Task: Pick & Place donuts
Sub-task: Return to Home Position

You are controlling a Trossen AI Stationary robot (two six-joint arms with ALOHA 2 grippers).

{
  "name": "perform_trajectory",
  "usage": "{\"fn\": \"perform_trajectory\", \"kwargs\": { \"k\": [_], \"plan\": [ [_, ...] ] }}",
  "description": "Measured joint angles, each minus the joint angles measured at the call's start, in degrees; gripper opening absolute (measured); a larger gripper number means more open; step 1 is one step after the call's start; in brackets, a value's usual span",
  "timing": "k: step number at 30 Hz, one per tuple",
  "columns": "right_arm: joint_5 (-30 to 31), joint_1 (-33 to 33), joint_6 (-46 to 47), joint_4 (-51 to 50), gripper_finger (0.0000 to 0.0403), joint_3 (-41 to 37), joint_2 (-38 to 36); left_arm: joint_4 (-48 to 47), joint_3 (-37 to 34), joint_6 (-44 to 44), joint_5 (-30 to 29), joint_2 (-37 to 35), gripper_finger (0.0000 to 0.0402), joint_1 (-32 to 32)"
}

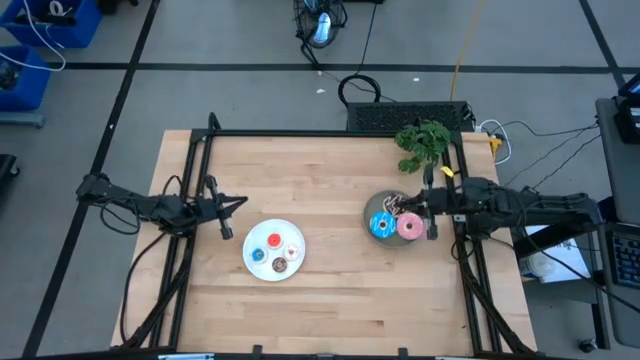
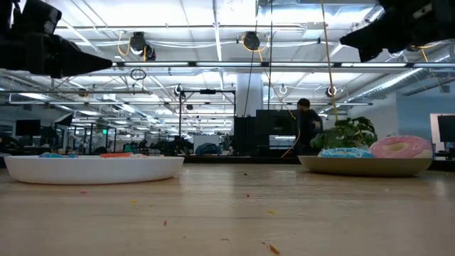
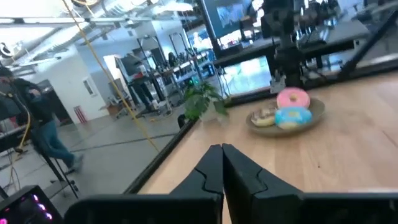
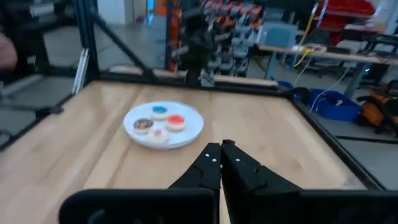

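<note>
A white plate (image 1: 250,238) lies near the table's middle. It holds small donuts: red (image 1: 275,240), blue (image 1: 259,255), whitish (image 1: 291,251) and a small brown one (image 1: 279,265). A grey plate (image 1: 372,210) at the right holds a blue-iced donut (image 1: 381,226), a pink-iced donut (image 1: 411,227) and a brownish one with pale streaks (image 1: 390,204). My left gripper (image 1: 240,203) is shut and empty, left of the white plate and raised off the table. My right gripper (image 1: 408,206) is shut and empty, above the grey plate's far part.
A green toy plant (image 1: 424,140) stands at the table's far right corner. A black frame rail (image 1: 330,133) runs along the far edge and down both sides. Bare wood lies between the two plates and along the near edge. A person (image 2: 307,124) stands in the room behind.
</note>
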Motion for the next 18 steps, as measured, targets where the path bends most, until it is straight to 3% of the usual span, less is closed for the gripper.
{"fn": "perform_trajectory", "kwargs": {
  "k": [4,13,18],
  "plan": [
    [-0.14,-0.48,2.38,2.04,0.0001,-4.72,-5.84,-2.07,-0.02,-0.55,-0.94,0.02,0.0007,0.00],
    [-0.27,-0.48,1.87,-3.24,0.0001,-8.61,-20.12,-2.38,-0.02,-1.31,-6.29,-0.18,0.0004,-0.02],
    [-0.27,-0.48,2.09,-2.05,0.0001,-10.89,-23.41,-4.00,-0.01,-1.61,-3.89,-0.26,0.0008,0.47]
  ]
}}
